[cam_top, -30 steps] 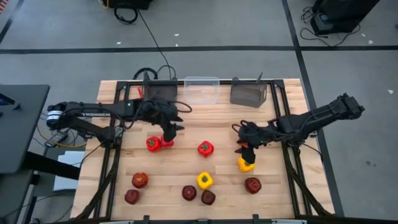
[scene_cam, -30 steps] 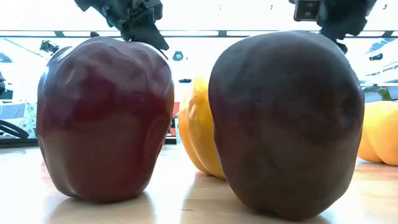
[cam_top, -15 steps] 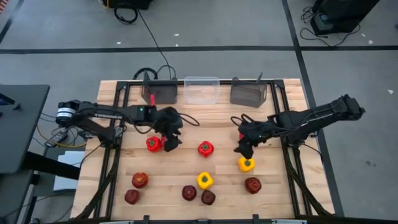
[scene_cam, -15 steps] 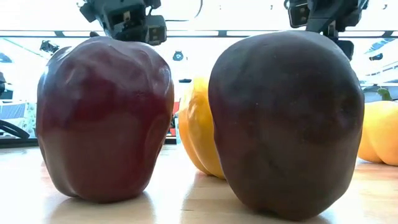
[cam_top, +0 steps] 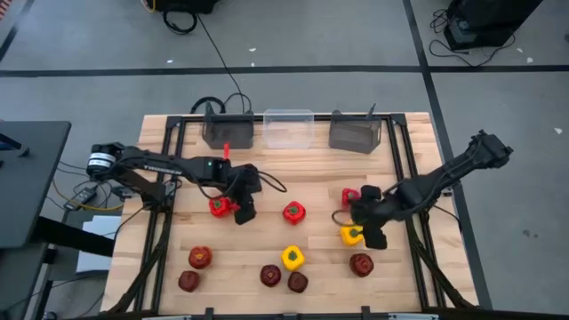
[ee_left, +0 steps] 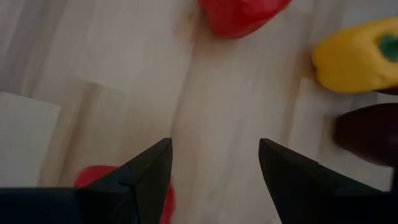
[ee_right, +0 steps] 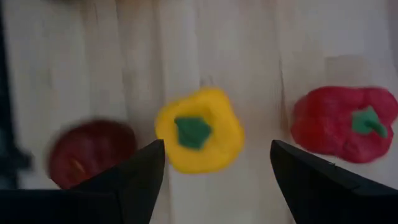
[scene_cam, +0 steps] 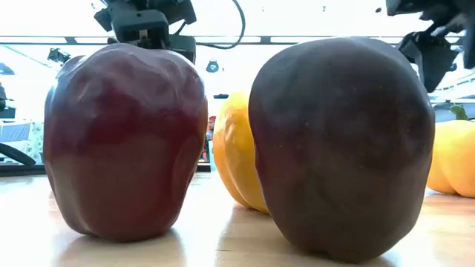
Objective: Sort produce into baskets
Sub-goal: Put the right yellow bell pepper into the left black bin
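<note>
High view looked straight down on the table (cam_top: 267,173); low view sat close behind two apples; wrist views faced down, both sharing peppers.

Pale wood table (cam_top: 311,164), two dark grey baskets (cam_top: 228,132), one clear basket (cam_top: 288,129), yellow green-stemmed peppers (cam_top: 292,258), bright red peppers (cam_top: 294,212), dark red apples (cam_top: 361,264), black arms (cam_top: 160,164).

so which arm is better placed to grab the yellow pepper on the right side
Right. The right gripper hovers just beside that yellow pepper, fingers open, pepper centred in its wrist view. The left gripper is across the table by a red pepper.
</note>
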